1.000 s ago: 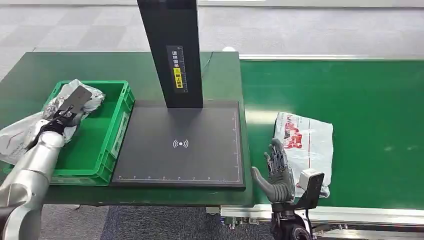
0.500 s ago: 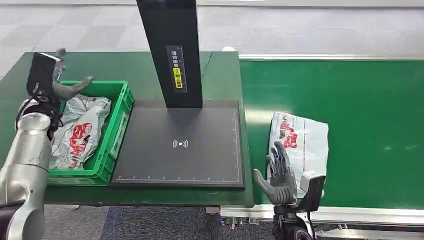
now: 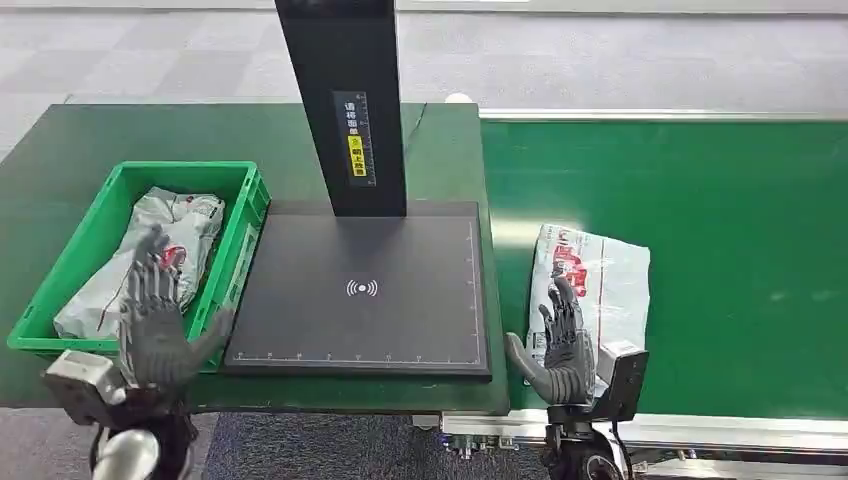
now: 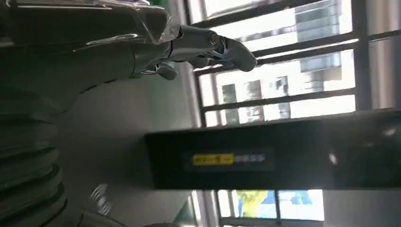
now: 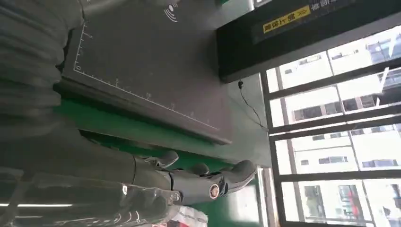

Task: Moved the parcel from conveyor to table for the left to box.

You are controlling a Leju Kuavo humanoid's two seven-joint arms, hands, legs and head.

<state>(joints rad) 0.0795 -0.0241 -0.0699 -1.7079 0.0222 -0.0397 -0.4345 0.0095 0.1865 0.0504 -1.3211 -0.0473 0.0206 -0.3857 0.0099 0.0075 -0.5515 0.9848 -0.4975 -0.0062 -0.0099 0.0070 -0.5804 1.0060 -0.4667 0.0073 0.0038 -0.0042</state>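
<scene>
A white parcel (image 3: pixel 600 275) with red print lies on the green conveyor belt (image 3: pixel 740 220), close to the table's right edge. My right hand (image 3: pixel 558 345) stands upright at the belt's near edge, just in front of the parcel's near end, its fingers spread and empty; its fingers (image 5: pixel 203 179) show beside the scan pad. A grey parcel (image 3: pixel 150 260) with a red mark lies inside the green box (image 3: pixel 240 215) on the table's left. My left hand (image 3: pixel 152 330) is raised at the box's near corner, fingers apart, holding nothing; its fingers (image 4: pixel 208 45) stick out into the air.
A black scan pad (image 3: pixel 360 290) with a tall black post (image 3: pixel 345 100) fills the middle of the green table (image 3: pixel 440 150). The conveyor's metal frame (image 3: pixel 700 435) runs along the near edge. Grey floor lies beyond the table.
My left hand has let the grey parcel drop into the green box and has drawn back from above the box's far end to its near corner. The white parcel drifted slightly left on the belt.
</scene>
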